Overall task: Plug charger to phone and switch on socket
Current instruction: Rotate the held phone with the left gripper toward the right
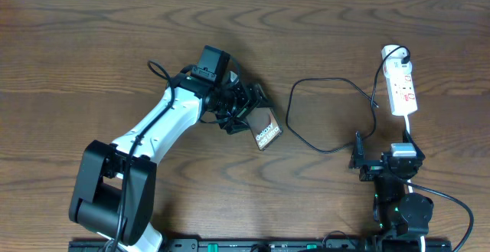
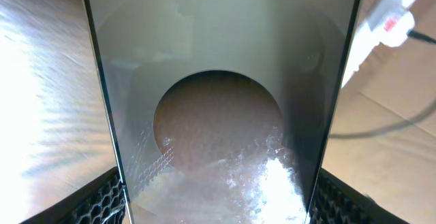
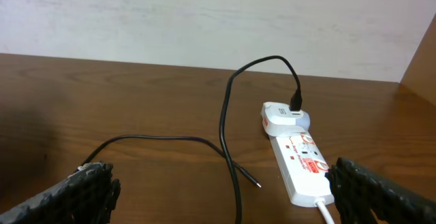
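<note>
While the brown wooden surface (image 1: 92, 37) spreads wide beneath both arms, my left arm (image 1: 164, 126) reaches from the near left corner toward the middle. My left hand (image 1: 246, 112) is clamped on the phone (image 1: 266, 135), its fingers pressed against the two long sides. The slab sits at a slant near the middle of the surface, white "Galaxy" lettering facing up. It is held above the wood. From the left wrist, its pale glass fills the view, with a dark round patch at its centre.

My right hand (image 3: 221, 183) waits by the near right corner with its fingers spread wide apart, holding nothing.

Beyond it, the socket (image 1: 401, 87) lies along the right edge, toward the far right corner. It is white with red marks, and its cord runs back toward my right arm.

The charger (image 3: 223, 115) starts at a white plug (image 1: 394, 53) on the socket's far end. From there its thin black cable loops loosely across the wood between socket and phone. Its connector tip (image 3: 258, 184) lies free on the surface just left of the socket, well apart from the phone.
</note>
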You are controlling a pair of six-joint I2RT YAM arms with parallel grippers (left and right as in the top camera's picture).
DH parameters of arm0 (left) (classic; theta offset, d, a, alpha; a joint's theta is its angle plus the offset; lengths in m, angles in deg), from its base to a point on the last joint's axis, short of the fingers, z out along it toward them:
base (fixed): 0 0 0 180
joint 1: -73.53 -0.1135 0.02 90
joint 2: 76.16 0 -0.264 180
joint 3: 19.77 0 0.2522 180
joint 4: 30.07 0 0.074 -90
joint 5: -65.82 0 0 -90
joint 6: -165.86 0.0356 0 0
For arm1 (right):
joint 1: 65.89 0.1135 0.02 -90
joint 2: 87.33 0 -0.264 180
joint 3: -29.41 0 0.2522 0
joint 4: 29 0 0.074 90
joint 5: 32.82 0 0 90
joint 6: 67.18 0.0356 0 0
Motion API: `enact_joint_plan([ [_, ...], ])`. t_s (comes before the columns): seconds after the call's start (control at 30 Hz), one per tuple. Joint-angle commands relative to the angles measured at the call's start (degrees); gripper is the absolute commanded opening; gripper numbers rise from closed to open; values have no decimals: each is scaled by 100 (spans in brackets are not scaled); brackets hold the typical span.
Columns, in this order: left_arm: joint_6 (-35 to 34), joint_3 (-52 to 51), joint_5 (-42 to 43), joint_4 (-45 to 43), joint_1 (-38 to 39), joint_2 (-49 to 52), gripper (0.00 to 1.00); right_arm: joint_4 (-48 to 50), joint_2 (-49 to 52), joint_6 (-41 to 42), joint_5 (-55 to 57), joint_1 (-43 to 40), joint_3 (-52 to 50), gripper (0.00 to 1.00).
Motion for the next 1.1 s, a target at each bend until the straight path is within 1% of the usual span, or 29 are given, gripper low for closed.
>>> enact_joint_plan([
  [0.0,-114,28,1080,-26,-33,-96,52,-13,-20,46,22,33,-13,99],
  [0.23,-118,28,1965,-31,-33,-96,52,-13,-20,48,22,33,-13,99],
  [0.5,-289,28,2472,-50,-68,-96,52,-13,-20,46,22,33,-13,99],
  [0.63,-284,28,2618,-50,-136,-96,52,-13,-20,46,22,33,-13,99],
  [1.07,-282,28,2614,-50,-177,-96,52,-13,-20,46,22,33,-13,99],
])
